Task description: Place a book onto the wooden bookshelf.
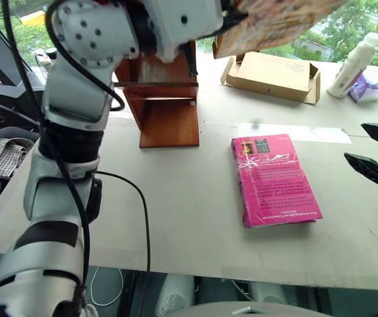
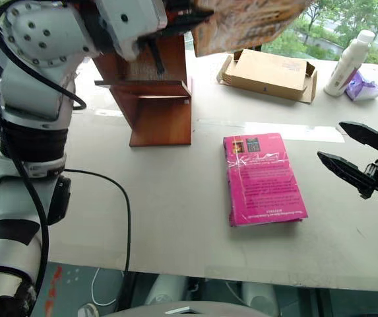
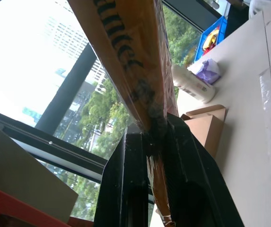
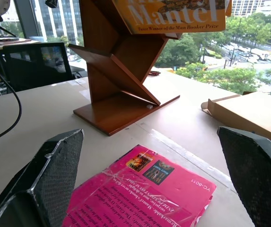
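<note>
My left gripper [image 3: 152,142] clamps the yellow-orange book [image 1: 274,23] high over the wooden bookshelf [image 1: 165,99], while my right gripper [image 2: 350,155] hangs wide open at far right.

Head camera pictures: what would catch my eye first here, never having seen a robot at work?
Probably the yellow-orange book held high in the left pincer, up by the wooden bookshelf at the table's far side. Next, the bright pink book lying flat mid-table, with the right pincer hanging open beside it.
</note>
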Robot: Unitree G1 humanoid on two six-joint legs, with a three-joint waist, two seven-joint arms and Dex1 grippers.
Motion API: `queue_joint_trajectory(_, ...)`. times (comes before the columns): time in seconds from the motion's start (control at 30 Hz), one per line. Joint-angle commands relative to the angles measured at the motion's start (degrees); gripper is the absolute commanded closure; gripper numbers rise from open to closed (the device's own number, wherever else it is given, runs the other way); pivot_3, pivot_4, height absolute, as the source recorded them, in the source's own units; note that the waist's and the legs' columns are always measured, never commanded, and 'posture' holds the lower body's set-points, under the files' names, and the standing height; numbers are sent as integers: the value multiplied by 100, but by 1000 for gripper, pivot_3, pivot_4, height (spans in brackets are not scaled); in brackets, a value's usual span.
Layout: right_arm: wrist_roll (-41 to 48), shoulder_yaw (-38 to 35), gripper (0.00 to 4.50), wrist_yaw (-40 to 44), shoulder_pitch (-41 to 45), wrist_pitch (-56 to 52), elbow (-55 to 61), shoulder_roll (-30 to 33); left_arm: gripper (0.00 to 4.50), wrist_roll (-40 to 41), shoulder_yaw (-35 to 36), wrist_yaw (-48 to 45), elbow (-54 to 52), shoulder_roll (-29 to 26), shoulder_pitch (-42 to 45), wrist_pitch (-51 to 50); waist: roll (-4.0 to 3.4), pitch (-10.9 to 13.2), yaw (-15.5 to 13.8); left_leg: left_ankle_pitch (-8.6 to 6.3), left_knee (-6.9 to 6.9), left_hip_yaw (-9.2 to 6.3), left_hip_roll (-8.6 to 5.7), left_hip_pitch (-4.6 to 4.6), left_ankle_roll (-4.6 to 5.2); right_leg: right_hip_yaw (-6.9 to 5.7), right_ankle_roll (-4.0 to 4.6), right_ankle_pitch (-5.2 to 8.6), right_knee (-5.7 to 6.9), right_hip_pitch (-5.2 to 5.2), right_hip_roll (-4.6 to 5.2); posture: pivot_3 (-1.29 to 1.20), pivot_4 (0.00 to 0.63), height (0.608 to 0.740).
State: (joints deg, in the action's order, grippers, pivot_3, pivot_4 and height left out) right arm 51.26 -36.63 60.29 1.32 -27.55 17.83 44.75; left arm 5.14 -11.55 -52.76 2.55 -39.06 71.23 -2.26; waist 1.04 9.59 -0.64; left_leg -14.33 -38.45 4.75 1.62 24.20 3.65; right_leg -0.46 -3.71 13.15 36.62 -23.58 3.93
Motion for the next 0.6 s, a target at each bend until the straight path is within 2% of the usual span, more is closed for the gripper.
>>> queue_joint_trajectory(0.03, -104, 100, 0, 21, 261, 247, -105, 66, 4490, -168, 138, -378, -51, -335, 245, -172, -3, 2, -2, 1, 1, 0, 0, -1, -2, 0, -3, 2, 5, -1, 0, 0, 150, 740)
queue_joint_trajectory(0.23, -313, 592, 0, 62, 781, 530, -405, -52, 4490, -648, -222, -1484, -393, -1320, 447, -1489, -4, 12, 18, 1, -2, -2, 0, -3, -2, -1, -5, 4, 16, -3, -2, 0, 150, 740)
queue_joint_trajectory(0.33, -477, 842, 0, 161, 1079, 707, -664, -78, 4490, -802, -300, -1753, -515, -1490, 729, -2029, 1, 19, -18, 1, -5, -1, 0, -2, -2, -1, -5, 4, 16, -3, -2, 0, 150, 740)
queue_joint_trajectory(0.53, -762, 1241, 0, 410, 1713, 1085, -1265, -129, 4490, -1329, -572, -2179, -783, -1742, 1046, -2239, 0, 22, -15, 9, -48, -24, -1, 48, -15, -18, -10, 6, 19, -23, 0, 0, 150, 740)
queue_joint_trajectory(0.6, -807, 1313, 0, 447, 1808, 1154, -1342, -161, 4490, -2084, -943, -2317, -838, -2049, 1073, -2124, -4, 24, -7, 10, -53, -27, 0, 50, -16, -20, -12, 8, 22, -23, -1, 0, 150, 740)
